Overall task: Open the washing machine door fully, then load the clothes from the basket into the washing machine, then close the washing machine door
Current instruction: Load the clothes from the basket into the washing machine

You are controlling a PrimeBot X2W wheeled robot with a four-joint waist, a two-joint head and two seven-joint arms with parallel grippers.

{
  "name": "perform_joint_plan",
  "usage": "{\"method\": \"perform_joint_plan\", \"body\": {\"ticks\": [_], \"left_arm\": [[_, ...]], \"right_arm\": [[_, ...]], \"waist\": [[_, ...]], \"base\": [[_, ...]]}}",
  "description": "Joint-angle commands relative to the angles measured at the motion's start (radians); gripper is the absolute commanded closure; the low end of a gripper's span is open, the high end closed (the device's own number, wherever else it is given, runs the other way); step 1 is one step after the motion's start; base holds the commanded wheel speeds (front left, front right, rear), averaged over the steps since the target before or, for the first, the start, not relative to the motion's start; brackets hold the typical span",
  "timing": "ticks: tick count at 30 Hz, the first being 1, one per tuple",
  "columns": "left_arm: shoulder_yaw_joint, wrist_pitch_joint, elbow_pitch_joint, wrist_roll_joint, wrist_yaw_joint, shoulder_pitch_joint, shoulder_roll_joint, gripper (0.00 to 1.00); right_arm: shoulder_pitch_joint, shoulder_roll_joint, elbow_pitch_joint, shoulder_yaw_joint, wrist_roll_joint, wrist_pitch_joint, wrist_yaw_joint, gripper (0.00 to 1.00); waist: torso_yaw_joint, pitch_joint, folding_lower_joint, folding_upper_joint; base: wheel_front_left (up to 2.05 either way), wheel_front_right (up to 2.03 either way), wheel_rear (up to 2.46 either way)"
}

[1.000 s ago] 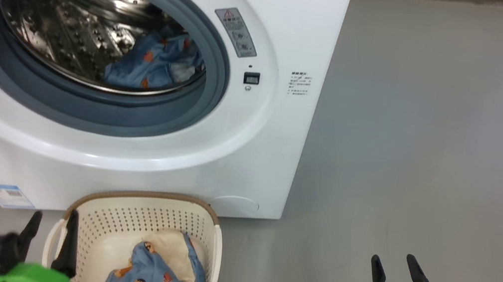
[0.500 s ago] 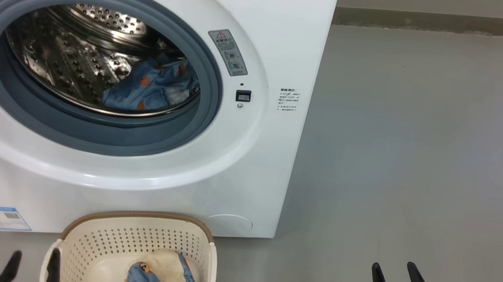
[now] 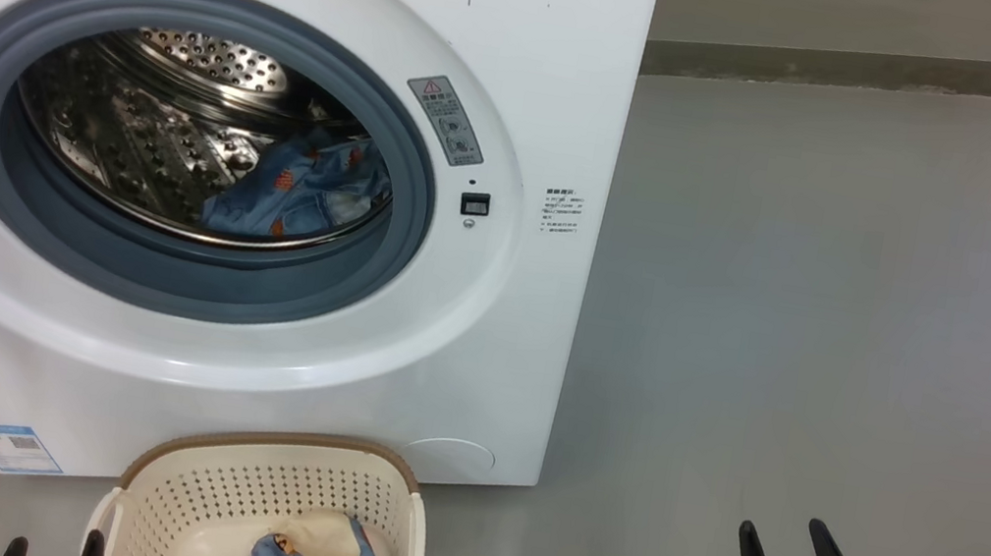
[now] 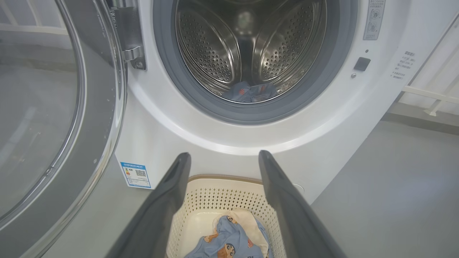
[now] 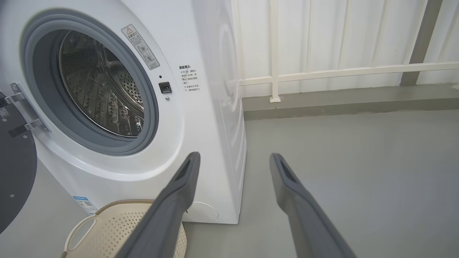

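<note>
Left jaws drew back from basket [image 3: 265, 480] — blue label [image 3: 13, 448] illegible.

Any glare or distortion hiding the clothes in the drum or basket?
Head view: drum steel glints, but the clothes inside read clearly. Left wrist view: wide-angle bending curves the washing machine door; basket clothes look sharp. Right wrist view: even light, washing machine edges bowed.

Smooth grey floor [image 3: 846, 324], evenly lit, meeting a raised grey kerb [image 5: 340, 102]; behind it, a white panelled wall [image 5: 322, 32] crossed by a white horizontal rail [image 5: 340, 72] and upright post [image 5: 274, 50].
</note>
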Motion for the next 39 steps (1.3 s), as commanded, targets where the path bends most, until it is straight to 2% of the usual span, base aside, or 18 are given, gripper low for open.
{"method": "perform_joint_plan", "body": {"ticks": [1, 16, 39], "left_arm": [[0.031, -0.006, -0.026, -0.008, 0.006, -0.016, 0.008, 0.00], [0.038, -0.006, -0.055, -0.001, -0.007, 0.009, 0.008, 0.00], [0.021, -0.006, -0.121, 0.007, -0.018, 0.045, 0.008, 0.00]], "right_arm": [[0.002, -0.011, -0.026, 0.021, -0.013, -0.005, 0.002, 0.00], [0.015, -0.021, -0.024, 0.021, -0.015, -0.005, 0.002, 0.00], [0.038, -0.036, 0.006, 0.017, -0.022, -0.005, 0.002, 0.00]], "waist": [[0.001, -0.001, 0.0000, 0.0000], [0.023, -0.020, 0.0000, 0.0000], [0.006, -0.018, 0.0000, 0.0000]], "base": [[0.00, 0.00, 0.00], [0.00, 0.00, 0.00], [0.00, 0.00, 0.00]]}}
